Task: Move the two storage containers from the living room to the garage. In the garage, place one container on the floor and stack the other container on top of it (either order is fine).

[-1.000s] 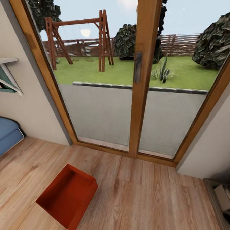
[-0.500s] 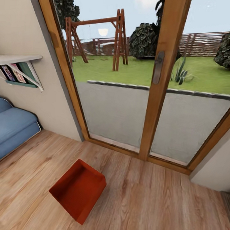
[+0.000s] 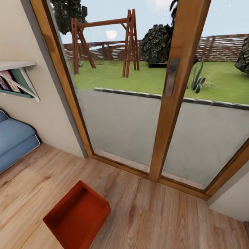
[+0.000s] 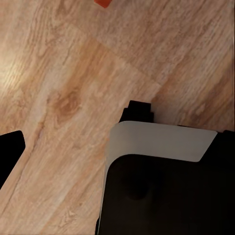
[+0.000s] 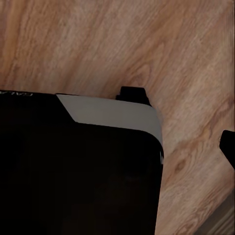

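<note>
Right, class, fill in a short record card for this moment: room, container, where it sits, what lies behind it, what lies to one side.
room: living room, light wood-plank floor
container: one orange-red open-top storage container, empty
position: flat on the planks, turned at an angle to the door
behind it: wood-framed glass doors, garden with a swing frame outside
to its left: blue sofa under a wall shelf

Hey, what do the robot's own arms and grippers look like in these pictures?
The left gripper's fingertip is a plain matte black, tapered wedge; the right gripper's fingertip is likewise plain black. Both wrist views also catch the robot's black body with a pale grey curved panel.
</note>
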You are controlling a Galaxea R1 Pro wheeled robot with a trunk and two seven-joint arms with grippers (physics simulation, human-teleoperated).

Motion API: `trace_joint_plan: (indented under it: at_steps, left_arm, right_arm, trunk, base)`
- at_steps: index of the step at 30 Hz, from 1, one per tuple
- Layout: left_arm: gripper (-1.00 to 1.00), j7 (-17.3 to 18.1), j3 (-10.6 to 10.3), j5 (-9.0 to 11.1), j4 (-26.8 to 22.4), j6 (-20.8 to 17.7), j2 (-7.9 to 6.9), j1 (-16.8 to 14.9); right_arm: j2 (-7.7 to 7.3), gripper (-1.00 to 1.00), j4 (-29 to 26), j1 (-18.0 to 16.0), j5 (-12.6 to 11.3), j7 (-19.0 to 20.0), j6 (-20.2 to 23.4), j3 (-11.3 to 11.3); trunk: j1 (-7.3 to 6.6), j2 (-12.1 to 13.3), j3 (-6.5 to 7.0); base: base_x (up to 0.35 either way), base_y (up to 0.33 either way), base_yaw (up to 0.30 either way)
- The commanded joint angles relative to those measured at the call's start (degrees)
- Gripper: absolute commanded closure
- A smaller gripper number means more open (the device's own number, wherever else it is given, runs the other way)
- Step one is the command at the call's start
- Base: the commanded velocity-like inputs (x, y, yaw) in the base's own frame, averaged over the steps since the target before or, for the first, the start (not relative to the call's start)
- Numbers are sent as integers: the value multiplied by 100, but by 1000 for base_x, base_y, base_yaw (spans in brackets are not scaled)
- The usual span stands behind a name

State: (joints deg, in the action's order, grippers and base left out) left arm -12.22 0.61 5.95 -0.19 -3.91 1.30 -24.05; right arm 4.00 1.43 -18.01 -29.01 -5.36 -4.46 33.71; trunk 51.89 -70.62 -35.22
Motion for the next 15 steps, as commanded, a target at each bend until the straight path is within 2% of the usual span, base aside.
trace_joint_plan:
  at_steps: [1, 8, 15]
  left_arm:
    - [-100, -17, 0, 55, -1, -13, 1, -3]
    - [-100, -17, 0, 55, -5, -13, 1, -3]
    - [-100, -19, 0, 55, -7, -13, 1, -3]
  right_arm:
    - [4, -100, 15, -4, -52, -6, -20, 48]
    - [13, -100, 15, -3, -52, -9, 5, 48]
    - [13, -100, 15, -2, -52, -11, -14, 48]
  trunk:
    - [3, -2, -4]
    - [3, -2, -4]
    - [3, -2, -4]
  base:
    - [288, -152, 0]
    - [288, -151, 9]
    - [282, -140, 209]
